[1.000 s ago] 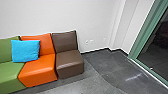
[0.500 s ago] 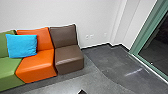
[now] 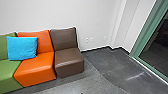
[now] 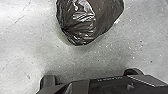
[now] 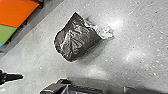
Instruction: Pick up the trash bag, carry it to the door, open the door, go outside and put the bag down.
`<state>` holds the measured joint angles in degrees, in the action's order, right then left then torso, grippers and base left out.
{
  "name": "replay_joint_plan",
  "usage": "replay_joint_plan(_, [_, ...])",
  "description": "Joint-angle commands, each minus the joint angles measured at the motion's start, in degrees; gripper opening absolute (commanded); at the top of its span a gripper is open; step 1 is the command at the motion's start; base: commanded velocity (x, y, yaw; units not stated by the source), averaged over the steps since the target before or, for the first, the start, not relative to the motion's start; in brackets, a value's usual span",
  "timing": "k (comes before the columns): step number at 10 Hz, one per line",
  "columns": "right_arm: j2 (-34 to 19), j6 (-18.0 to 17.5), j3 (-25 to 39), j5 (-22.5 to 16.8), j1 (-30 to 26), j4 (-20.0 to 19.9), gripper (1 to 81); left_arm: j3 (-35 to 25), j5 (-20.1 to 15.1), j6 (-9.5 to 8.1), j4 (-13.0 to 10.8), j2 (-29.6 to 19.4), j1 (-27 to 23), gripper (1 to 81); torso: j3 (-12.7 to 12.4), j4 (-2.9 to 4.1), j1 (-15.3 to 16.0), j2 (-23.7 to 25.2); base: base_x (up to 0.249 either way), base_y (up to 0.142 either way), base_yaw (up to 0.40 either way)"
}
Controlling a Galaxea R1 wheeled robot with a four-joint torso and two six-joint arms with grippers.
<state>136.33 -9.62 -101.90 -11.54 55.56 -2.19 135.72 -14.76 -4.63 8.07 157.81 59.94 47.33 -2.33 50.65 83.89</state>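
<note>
The trash bag, dark and shiny, rests on the grey floor. In the left wrist view the bag [image 4: 85, 22] is seen beyond the robot's dark plate, with floor between them. The right wrist view has the whole bag [image 5: 75, 40], its crumpled pale end lying on the floor. Neither wrist view lets me make out how my grippers stand, and nothing is seen touching the bag. At the right of the head view is a green-framed glass door or window [image 3: 140, 42], dark behind the glass.
Along the white wall stand a green seat [image 3: 8, 75], an orange seat [image 3: 37, 70] with a blue cushion [image 3: 22, 48], and a brown seat [image 3: 68, 61]. A dark pointed part [image 5: 12, 77] reaches in at the side of the right wrist view.
The head camera has shifted slightly, tipping one way and then partly back. A dark tip that rose at the bottom edge half a second ago is now only a tiny speck.
</note>
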Motion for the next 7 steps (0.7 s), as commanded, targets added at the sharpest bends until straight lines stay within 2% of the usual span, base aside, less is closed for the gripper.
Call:
replay_joint_plan(1, [-2.5,0.0,1.3,-2.9,-3.9,-1.2,81.1,4.1,-4.4,-0.38,1.1,1.4,-5.9,81.1,0.0,0.00,3.6,5.6,0.000,0.000,0.000])
replay_joint_plan(2, [-2.9,0.0,1.9,-2.9,-3.7,-1.3,81.1,5.5,-6.6,-0.29,1.7,2.3,-6.5,81.1,0.0,0.00,4.8,7.6,0.000,0.000,0.000])
replay_joint_plan(3, [-3.5,0.0,2.7,-2.8,-3.6,-1.4,81.1,5.7,-6.9,-0.29,1.7,2.9,-6.9,81.1,2.1,0.00,6.1,9.7,0.000,0.000,0.000])
replay_joint_plan(4, [-4.4,0.0,3.9,-2.6,-3.7,-1.4,81.1,5.7,-7.0,-0.29,1.8,3.0,-7.3,81.1,5.5,0.00,7.5,11.9,0.000,0.000,0.000])
replay_joint_plan(5, [-4.9,0.0,4.5,-2.5,-3.7,-1.4,81.1,5.6,-6.9,-0.29,1.9,3.1,-7.8,81.1,6.1,0.00,8.3,13.4,0.000,0.000,0.000])
replay_joint_plan(7, [-5.3,-0.1,5.2,-2.5,-4.1,-1.5,81.1,5.8,-7.0,-0.29,2.5,3.3,-9.3,81.1,9.2,0.00,10.5,17.0,0.000,0.000,0.000])
